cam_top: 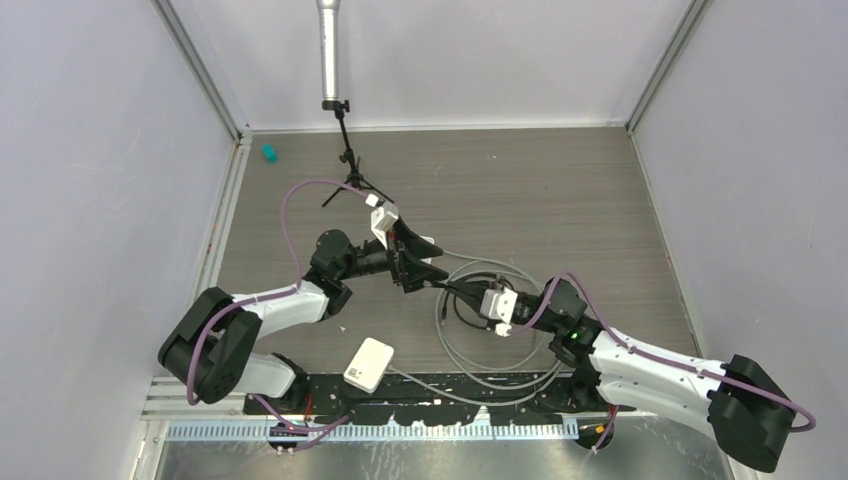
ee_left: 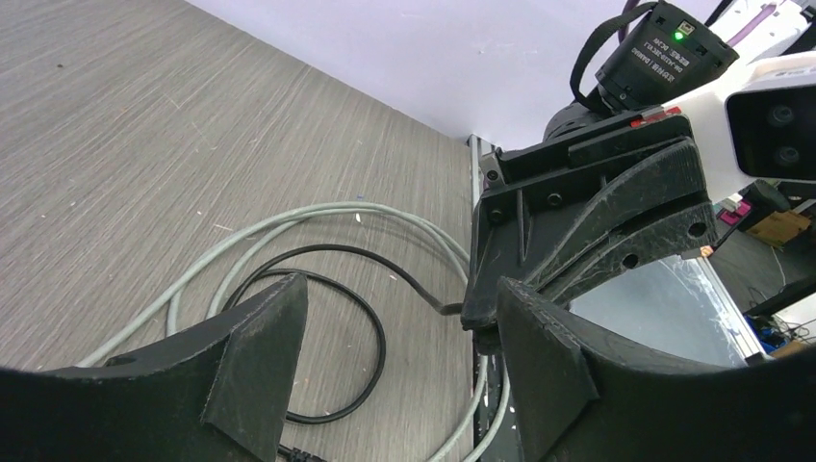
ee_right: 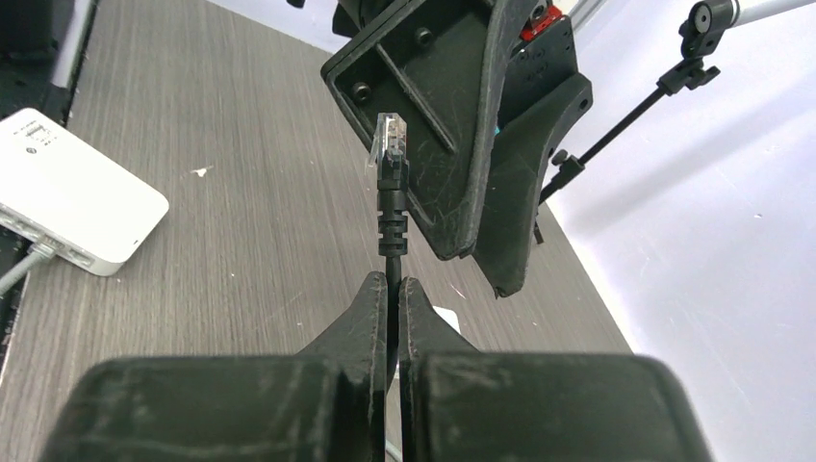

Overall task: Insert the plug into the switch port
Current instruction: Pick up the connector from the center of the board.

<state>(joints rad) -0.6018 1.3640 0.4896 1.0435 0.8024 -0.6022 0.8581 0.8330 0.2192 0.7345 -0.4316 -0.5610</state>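
The plug (ee_right: 390,144) is a clear-tipped network plug on a black cable, held level and pointing left. My right gripper (ee_right: 394,281) is shut on the black cable just behind the plug's boot. In the top view the right gripper (cam_top: 452,291) is above mid-table. My left gripper (ee_left: 399,298) is open and empty, its fingers (ee_right: 452,125) right behind the plug. In the top view the left gripper (cam_top: 418,262) meets the right one tip to tip. The white switch (cam_top: 368,363) lies flat near the front edge, away from both grippers. It also shows in the right wrist view (ee_right: 67,202).
A grey cable (cam_top: 500,378) runs from the switch and loops on the table under the right arm. The black cable (ee_left: 377,327) coils inside that loop. A small black stand (cam_top: 348,160) is at the back. A teal bit (cam_top: 268,152) lies far back left.
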